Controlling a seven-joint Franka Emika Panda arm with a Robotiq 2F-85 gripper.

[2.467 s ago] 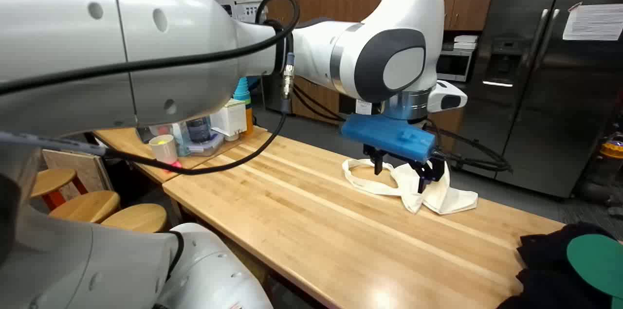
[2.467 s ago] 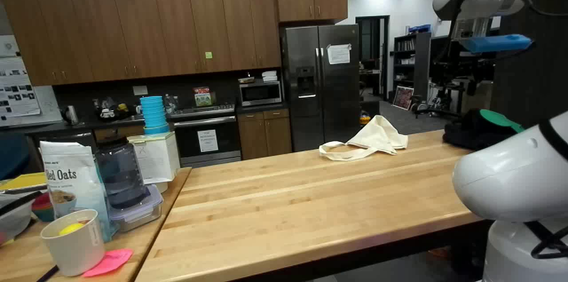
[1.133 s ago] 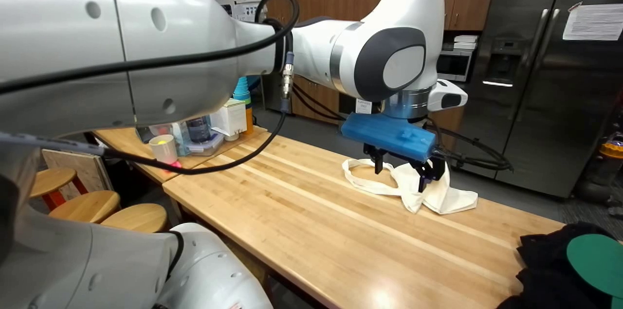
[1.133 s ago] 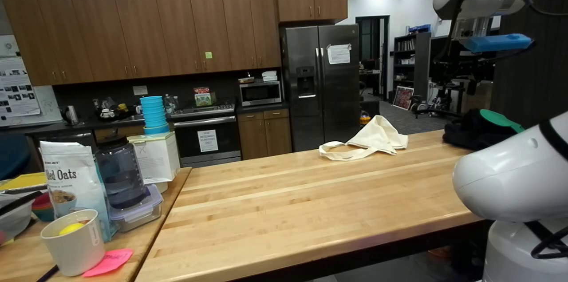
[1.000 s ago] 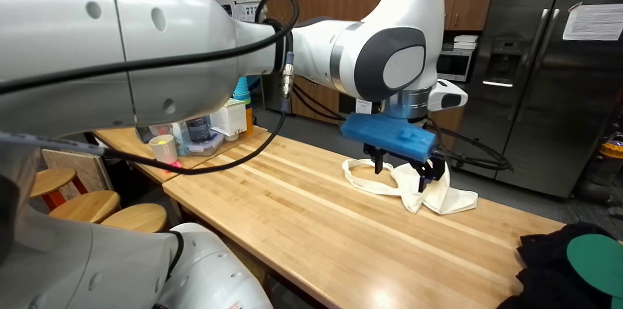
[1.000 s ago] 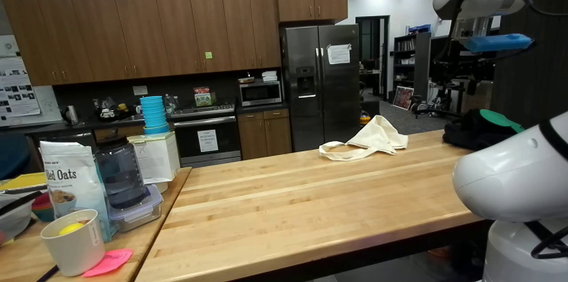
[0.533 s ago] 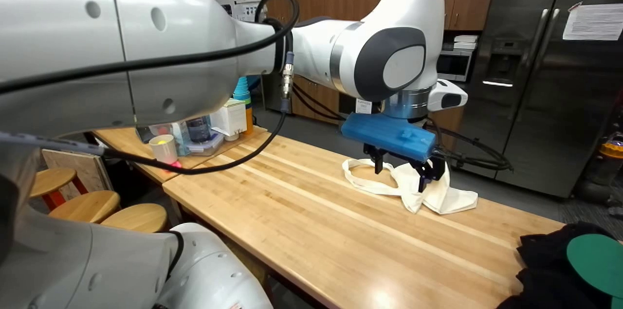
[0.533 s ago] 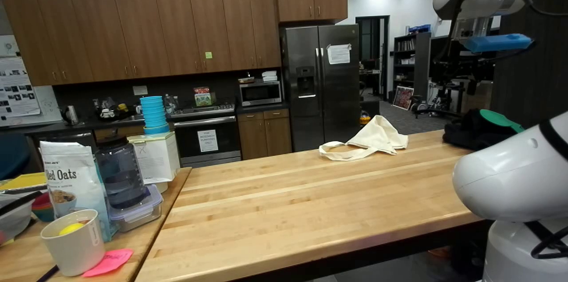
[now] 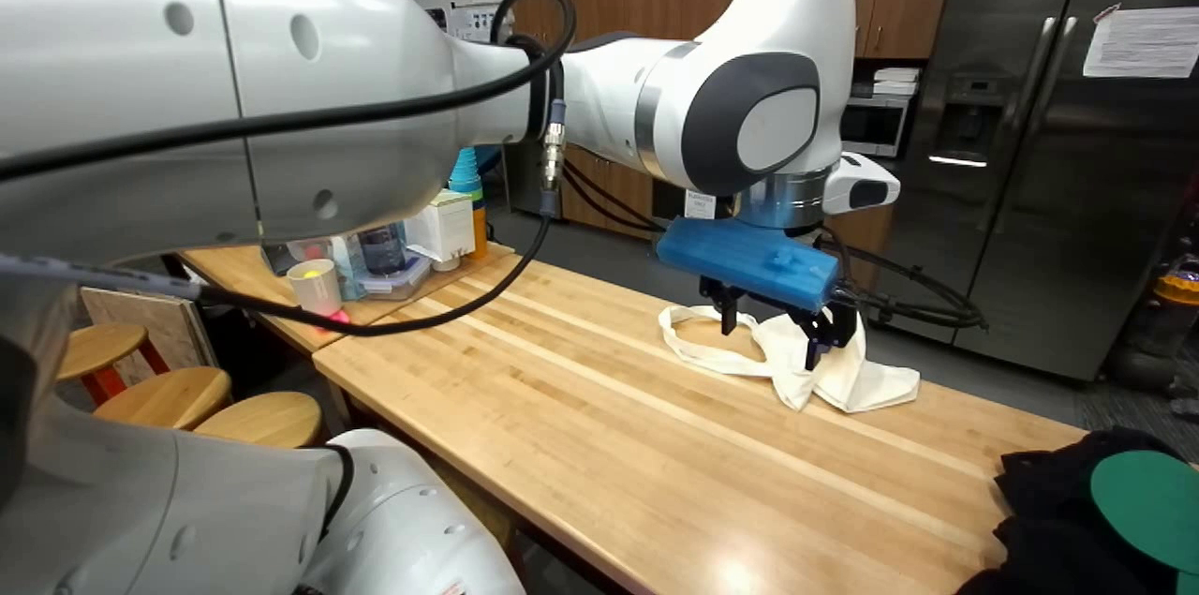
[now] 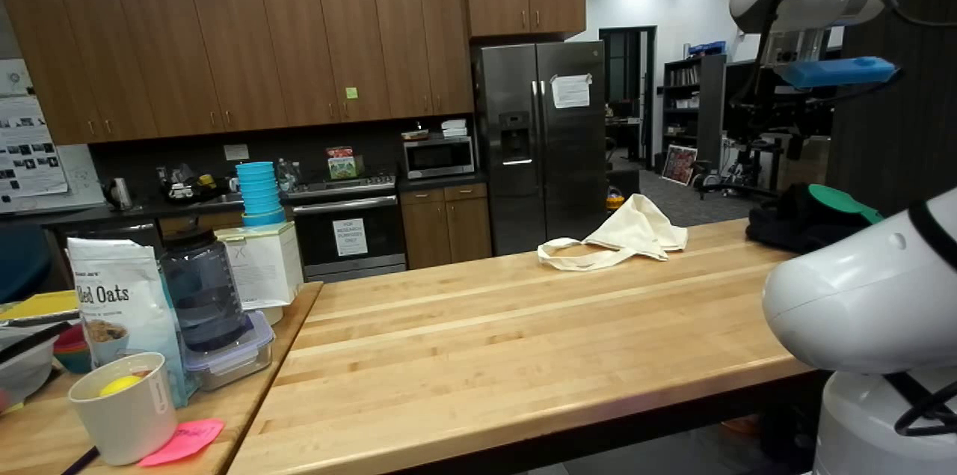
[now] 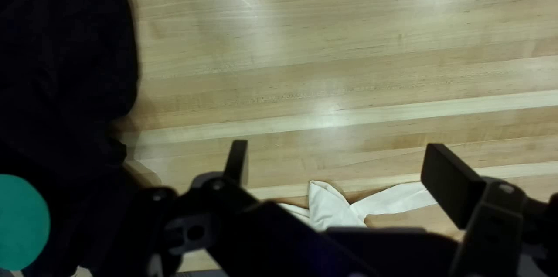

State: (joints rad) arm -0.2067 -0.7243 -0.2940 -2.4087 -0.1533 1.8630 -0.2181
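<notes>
The hand [image 9: 770, 349] is positioned above the table [image 10: 478, 355], its two fingers [image 11: 451, 181] spread well apart. The cream cloth bag [image 10: 634, 230] lies on the table along the edge facing the refrigerator [image 10: 549, 168], with its strap [image 9: 726, 363] looped out to one side. Black cloth [image 11: 65, 63] bearing a green disc [image 11: 22, 222] rests toward one end of the table; a pale cup [image 10: 123, 415] stands beyond the table's opposite end.

Your hand [image 9: 770, 340] is black, its cover [image 9: 747, 263] translucent blue. Your bench [image 9: 599, 445] is honey-coloured, striped lengthwise with lighter bands. The bag [image 10: 639, 227] is plain cream. In both exterior views, the cloth [image 9: 1054, 525] at right is black with a green disc [image 9: 1147, 506]; at left, you see an off-white cup [image 10: 123, 415], a hot-pink note [image 10: 183, 443] and, farther off, a bright blue stack [image 10: 259, 192].
</notes>
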